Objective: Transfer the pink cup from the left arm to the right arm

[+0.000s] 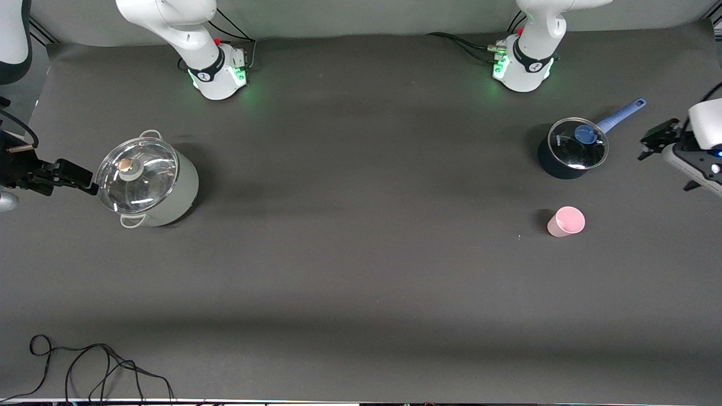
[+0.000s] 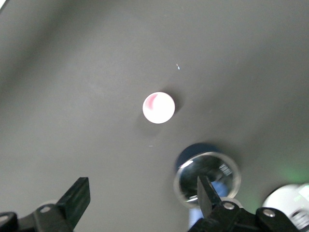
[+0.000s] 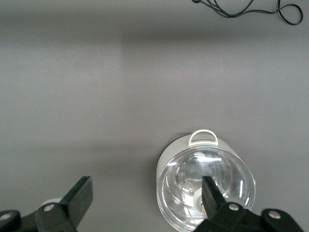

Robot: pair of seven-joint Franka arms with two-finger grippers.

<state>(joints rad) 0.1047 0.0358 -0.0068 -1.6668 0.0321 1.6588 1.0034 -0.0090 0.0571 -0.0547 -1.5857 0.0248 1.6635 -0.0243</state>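
Cup: pink cup (image 1: 566, 221) upright on tabletop (image 1: 361, 270), unheld, awaiting pickup.
Left pincer (image 1: 657, 138): released, beside blue saucepan (image 1: 572, 148).
Right pincer (image 1: 70, 176): released, waiting by grey pot (image 1: 148, 179).

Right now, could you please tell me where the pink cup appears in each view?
Front view: pink cup upright on the table, nearer the camera than the blue saucepan.
Left wrist view: cup near centre, saucepan beside it.
Right wrist view: not in it.
Shared landmark: the saucepan.

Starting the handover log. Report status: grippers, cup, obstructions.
Left gripper open, empty, up beside the blue saucepan. Right gripper open, empty, by the grey pot. Pink cup upright on the table, untouched. Nothing blocking it.
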